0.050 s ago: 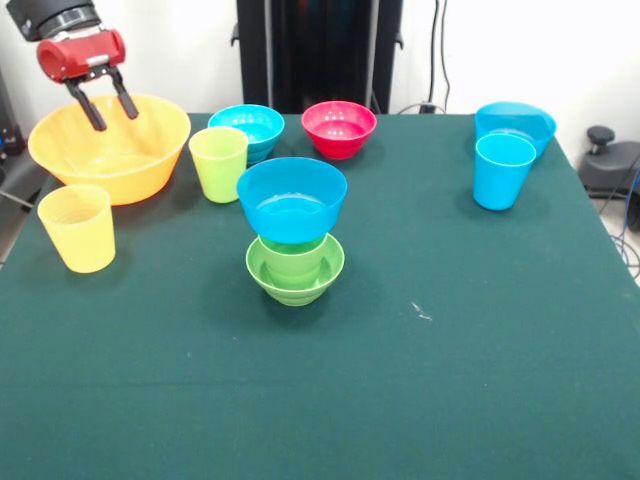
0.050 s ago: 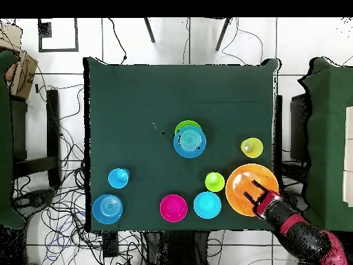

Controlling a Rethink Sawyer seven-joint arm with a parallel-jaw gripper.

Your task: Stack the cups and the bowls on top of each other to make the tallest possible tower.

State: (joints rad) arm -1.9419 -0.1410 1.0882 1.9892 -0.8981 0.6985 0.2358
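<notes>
Tower (image 1: 294,240) — green bowl, cup, blue bowl on top. Gripper (image 1: 103,104) empty, fingers apart, over orange bowl (image 1: 150,165) — likely next pick; needs rim grasp.

A table (image 1: 480,380) draped in dark green cloth fills the middle of the room. Behind it rises a plain white wall (image 1: 500,50), with a black cable (image 1: 437,50) hanging down it. Around the table the floor (image 2: 172,41) is white tile, strewn with tangled cables (image 2: 62,200). A second green table (image 2: 334,110) stands beside it.
</notes>
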